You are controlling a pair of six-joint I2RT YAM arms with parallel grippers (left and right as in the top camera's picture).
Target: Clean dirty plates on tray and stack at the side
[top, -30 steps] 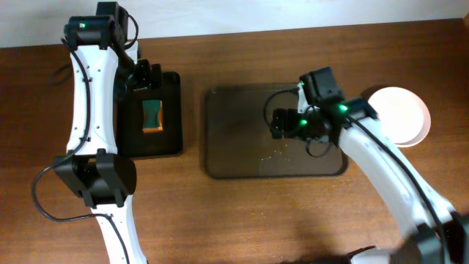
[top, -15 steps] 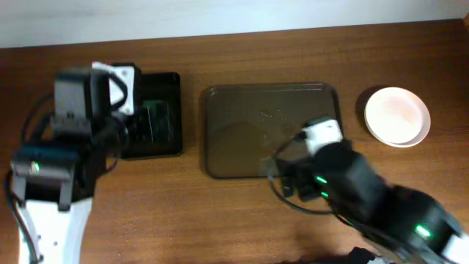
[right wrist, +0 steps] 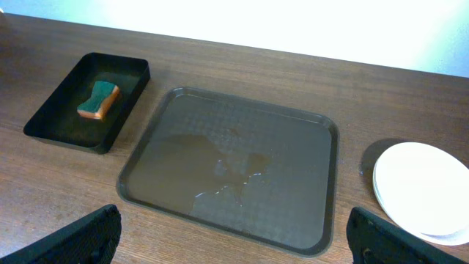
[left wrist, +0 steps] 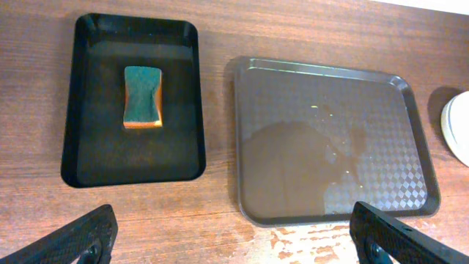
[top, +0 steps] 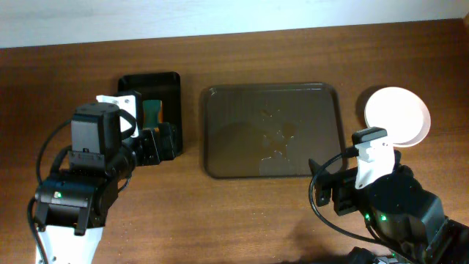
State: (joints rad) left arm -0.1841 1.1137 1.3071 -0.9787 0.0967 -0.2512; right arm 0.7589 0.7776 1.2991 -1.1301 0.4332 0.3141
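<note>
Right arm (top: 388,202) off tray (top: 227,117); sponge (left wrist: 143,97) wrist-side.

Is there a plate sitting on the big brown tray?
No, the brown tray holds only wet smears; the white plates sit on the table beside it.

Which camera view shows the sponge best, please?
The left wrist view: the sponge lies whole and close in the black tray. Overhead, the left arm hides a little of it; the right wrist shows it small.
</note>
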